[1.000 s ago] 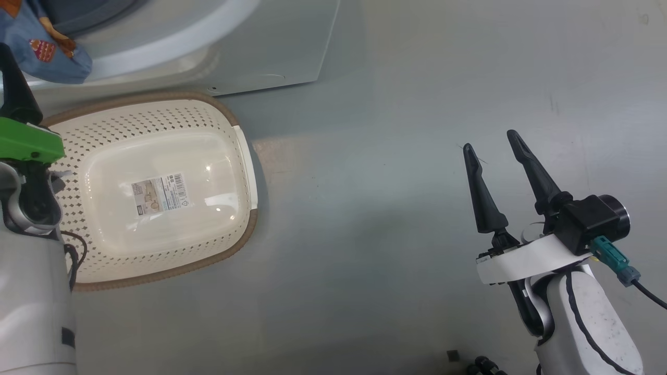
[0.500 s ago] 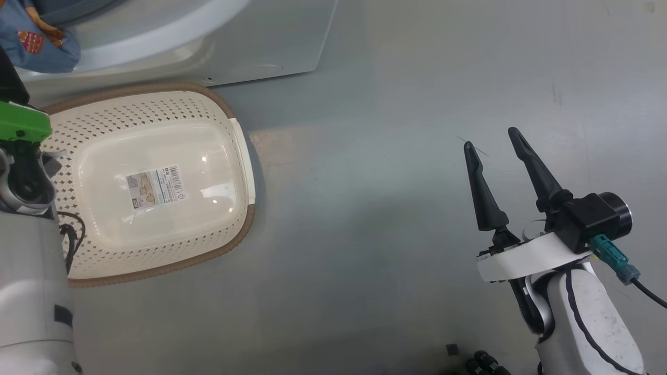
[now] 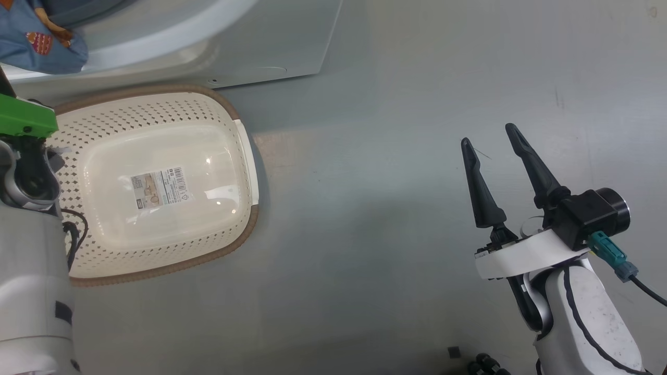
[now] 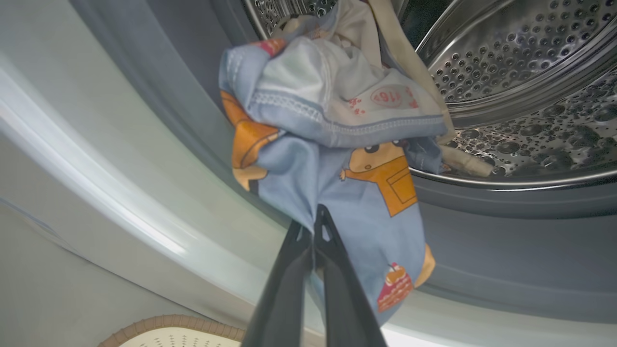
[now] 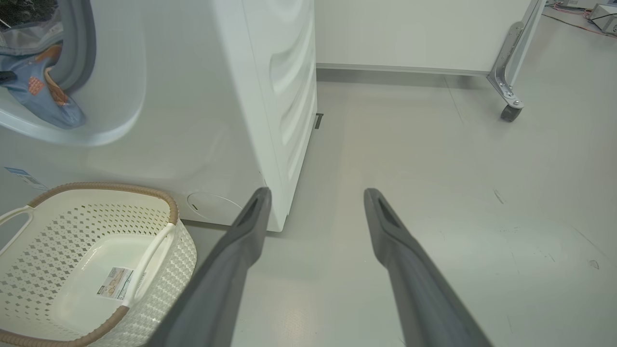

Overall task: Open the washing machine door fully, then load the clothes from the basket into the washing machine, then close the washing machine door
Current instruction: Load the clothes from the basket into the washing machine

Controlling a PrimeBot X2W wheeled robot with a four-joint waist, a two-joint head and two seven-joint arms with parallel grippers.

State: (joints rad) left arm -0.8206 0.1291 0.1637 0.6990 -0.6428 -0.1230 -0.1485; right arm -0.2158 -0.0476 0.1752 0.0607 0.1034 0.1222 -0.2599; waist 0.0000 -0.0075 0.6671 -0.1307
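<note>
R gripper is nearest, over bare floor, well apart from everything else. Its fingers are spread wide & grip nothing.

Basket sits on the floor to the robot's left, just beside the front bottom corner of the washing machine. Barcode sticker shows on its bottom, white handle on the near side.

Above the basket is the machine's round opening. L gripper is up at its lower edge w/ fingers pressed together, tips against the clothes. Can't tell if a fold is pinched btwn them.

Clothes are a small blue bundle w/ orange cartoon prints, draped over the lower lip of the opening. The lower part hangs outside across the grey gasket; the white & cream upper part lies just inside the steel drum.

Farthest, past the machine's side in the R wrist view: a metal leg w/ caster on the floor.
</note>
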